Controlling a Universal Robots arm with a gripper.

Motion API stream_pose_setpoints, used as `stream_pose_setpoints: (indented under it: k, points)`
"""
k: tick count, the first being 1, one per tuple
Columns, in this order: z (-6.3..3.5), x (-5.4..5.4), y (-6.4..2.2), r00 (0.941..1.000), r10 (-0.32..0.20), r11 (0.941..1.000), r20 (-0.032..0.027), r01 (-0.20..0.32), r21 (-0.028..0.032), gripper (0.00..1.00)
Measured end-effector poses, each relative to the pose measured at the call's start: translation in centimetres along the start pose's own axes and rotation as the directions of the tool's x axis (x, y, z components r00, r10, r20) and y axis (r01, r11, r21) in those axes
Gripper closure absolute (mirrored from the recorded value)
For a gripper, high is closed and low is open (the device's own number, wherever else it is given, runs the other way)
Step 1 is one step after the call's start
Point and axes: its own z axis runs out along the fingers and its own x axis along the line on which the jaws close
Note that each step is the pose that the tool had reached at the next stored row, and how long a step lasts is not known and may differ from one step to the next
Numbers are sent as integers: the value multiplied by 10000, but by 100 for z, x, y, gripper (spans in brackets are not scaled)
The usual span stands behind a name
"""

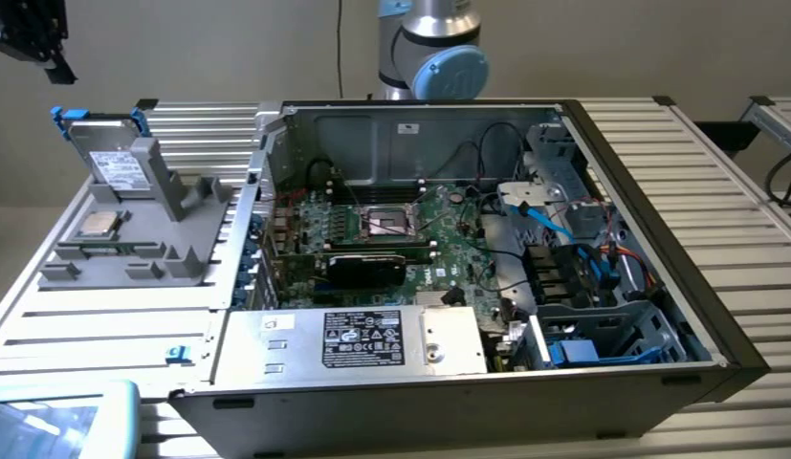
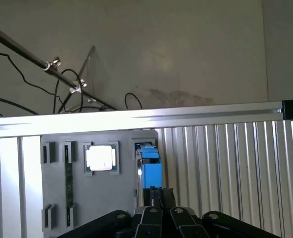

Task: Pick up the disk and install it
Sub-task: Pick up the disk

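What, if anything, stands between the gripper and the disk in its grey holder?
Nothing visible does. In the exterior view the gripper hangs above the disk, toward that view's left, with open air between them. The disk stands upright in the grey holder, its top edge uncovered.

A ribbed aluminium table (image 1: 739, 220) spreads wide, its slats catching bright light. Behind the table rises a plain beige wall (image 1: 216, 48), matt and evenly lit. Above the table's far rail (image 2: 136, 115), a slanted metal rod (image 2: 17, 44) carries black cables (image 2: 132, 93) against the wall.
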Motion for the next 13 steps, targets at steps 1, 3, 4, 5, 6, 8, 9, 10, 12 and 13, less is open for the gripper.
stream_pose_setpoints:
  k: [1,3,4,5,6,8,9,10,12,13]
  points:
    - [0,0,0,10000,0,10000,0,0,0,89]
    - [0,0,0,10000,0,10000,0,0,0,89]
    - [0,0,0,10000,0,10000,0,0,0,89]
    - [0,0,0,10000,0,10000,1,0,0,89]
    - [0,0,0,10000,-1,10000,0,1,0,89]
    - [0,0,0,10000,0,10000,0,0,0,82]
    - [0,0,0,10000,0,10000,1,0,1,75]
    - [0,0,0,10000,0,10000,1,0,0,75]
    - [0,0,0,10000,0,10000,0,0,-1,69]
    - [3,0,0,10000,0,10000,-3,0,-1,64]
